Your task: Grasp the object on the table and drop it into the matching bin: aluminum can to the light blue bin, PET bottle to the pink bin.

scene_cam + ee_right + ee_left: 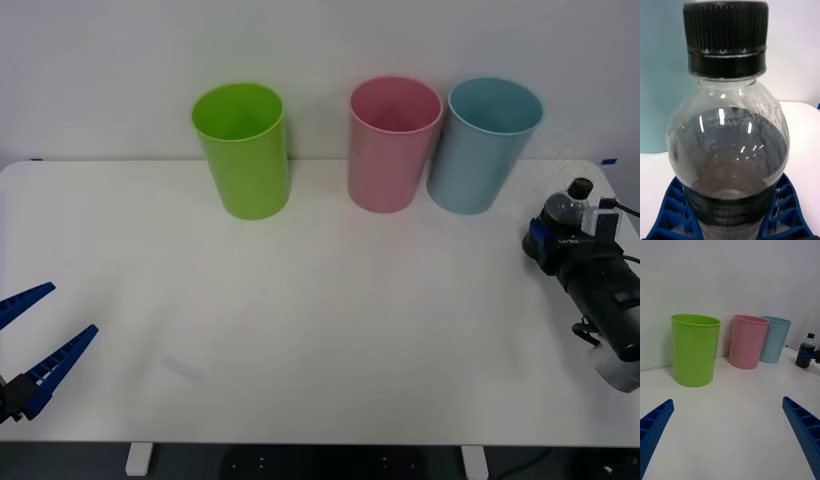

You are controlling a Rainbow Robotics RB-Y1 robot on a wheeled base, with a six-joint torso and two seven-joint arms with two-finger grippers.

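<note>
the small plastic bottle with dark contents, clear shoulder and black screw cap (730, 150) stands upright at the right edge of the wide white table (330, 300), clamped between the blue ribbed fingers of the right hand (730, 221). its lower body shows below those fingers. just beside it stands the tall light blue plastic bin (485, 145), then the tall pink plastic bin (392, 143), close together; the lime green bin (243, 150) stands apart. the left hand (35, 345) hovers spread wide at the near left corner.

Lighting: bright, even, diffuse. Shadows: faint, soft, at bin bases on the tabletop (300, 300). Glare: small white streaks on the PET bottle (728, 150) shoulder. Focus: background behind bottle soft.
</note>
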